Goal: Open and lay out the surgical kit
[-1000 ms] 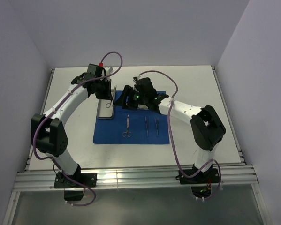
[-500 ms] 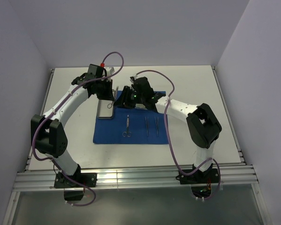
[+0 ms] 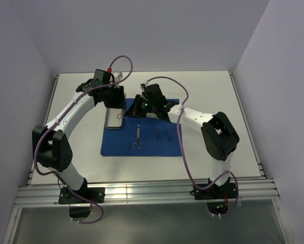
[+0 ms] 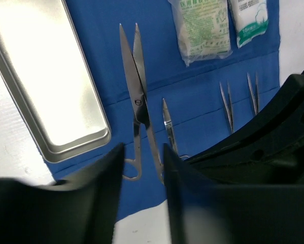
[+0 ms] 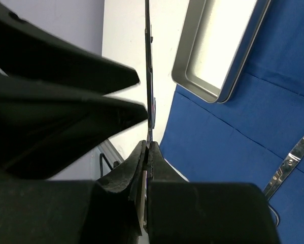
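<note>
Bits that hide or get cut off
The steel tray (image 4: pixel 50 91) and both packets (image 4: pixel 201 28) run off the top edge; the held scissors (image 4: pixel 137 96) have handles partly behind the left tool (image 4: pixel 141 155), and the tweezers (image 4: pixel 227 107) have low ends tucked behind the dark right arm (image 4: pixel 263 137).
</note>
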Robot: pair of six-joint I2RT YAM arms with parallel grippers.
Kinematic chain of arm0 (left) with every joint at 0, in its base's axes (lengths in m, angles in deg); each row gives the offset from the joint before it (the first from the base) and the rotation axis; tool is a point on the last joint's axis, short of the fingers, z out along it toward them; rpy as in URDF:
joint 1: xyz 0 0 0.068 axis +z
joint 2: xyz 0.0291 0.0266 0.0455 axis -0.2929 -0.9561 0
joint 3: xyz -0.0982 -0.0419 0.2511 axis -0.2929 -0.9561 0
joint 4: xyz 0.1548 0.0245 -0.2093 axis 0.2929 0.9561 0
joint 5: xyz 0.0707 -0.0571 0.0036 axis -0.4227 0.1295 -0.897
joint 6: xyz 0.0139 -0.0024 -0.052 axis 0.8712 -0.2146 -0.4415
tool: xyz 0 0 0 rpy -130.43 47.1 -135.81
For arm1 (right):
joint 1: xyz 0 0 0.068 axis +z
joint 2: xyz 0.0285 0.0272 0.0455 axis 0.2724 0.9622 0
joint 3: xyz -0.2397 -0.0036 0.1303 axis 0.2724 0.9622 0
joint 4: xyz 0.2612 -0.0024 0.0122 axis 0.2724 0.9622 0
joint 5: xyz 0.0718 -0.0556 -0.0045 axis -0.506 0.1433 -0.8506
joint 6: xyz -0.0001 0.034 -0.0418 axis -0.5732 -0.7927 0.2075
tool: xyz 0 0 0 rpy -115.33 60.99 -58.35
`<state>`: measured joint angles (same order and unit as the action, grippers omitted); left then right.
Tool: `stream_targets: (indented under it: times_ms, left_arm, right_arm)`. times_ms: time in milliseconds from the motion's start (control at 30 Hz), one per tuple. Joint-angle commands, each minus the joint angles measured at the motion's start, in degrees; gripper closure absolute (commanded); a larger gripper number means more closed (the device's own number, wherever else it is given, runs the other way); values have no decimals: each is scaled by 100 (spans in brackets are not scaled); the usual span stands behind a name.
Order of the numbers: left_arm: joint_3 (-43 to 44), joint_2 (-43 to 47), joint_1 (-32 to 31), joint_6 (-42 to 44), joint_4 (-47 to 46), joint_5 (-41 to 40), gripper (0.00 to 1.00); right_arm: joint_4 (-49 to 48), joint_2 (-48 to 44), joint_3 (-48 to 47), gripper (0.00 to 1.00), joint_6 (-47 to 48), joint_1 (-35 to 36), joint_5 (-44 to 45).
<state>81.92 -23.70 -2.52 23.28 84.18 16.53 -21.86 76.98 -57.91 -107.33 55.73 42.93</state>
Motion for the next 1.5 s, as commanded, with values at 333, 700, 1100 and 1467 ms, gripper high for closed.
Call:
stream_targets:
  times_ms: [333, 700, 1100, 1467]
  left_arm:
    - [63, 404, 232, -188, 0, 716, 45]
    - [125, 16, 145, -338, 1, 611, 51]
    - [63, -19, 22, -417, -43, 733, 92]
    - [335, 131, 145, -435, 44, 575, 60]
  right_arm:
    - [-564, -336, 213, 100, 172, 60, -113]
    - [-670, -362, 143, 100, 181, 112, -192]
    - [-564, -345, 3, 100, 216, 147, -60]
    - [-564, -432, 134, 100, 233, 156, 54]
